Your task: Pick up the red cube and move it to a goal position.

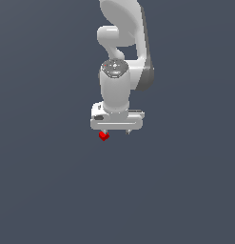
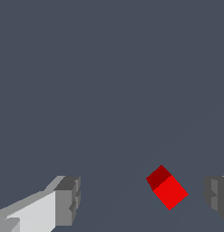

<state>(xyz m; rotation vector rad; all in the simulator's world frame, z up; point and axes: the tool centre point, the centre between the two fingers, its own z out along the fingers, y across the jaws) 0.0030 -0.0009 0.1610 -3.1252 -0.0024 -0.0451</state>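
Robot arm of glossy white segments with grey joints (image 1: 122, 71) reaches straight down from the top of the exterior view, its wide white gripper (image 1: 116, 132) pointed at a plain dark slate-grey surface (image 1: 47, 190). Two short grey fingers hang from the flat white bar of the hand, set well apart with the jaws spread wide and nothing held between them.

Just below the finger on the exterior view's left sits the tiny bright red plain cube (image 1: 104, 136), far smaller than the gripper is wide. From this angle it appears to sit at that fingertip rather than midway between the two; whether the finger touches it cannot be told.

Seen from the wrist camera, the gripper (image 2: 143, 195) frames the scene with one grey fingertip pad (image 2: 68, 200) on a white finger body and the other grey pad (image 2: 216, 195) at the opposite edge. The red cube (image 2: 170, 190) lies in the gap between them, turned at an angle to the fingers, showing a bright face and a darker one. It sits much closer to the second pad than to the first, with a clear strip of grey surface (image 2: 109, 81) visible between the cube and each pad.
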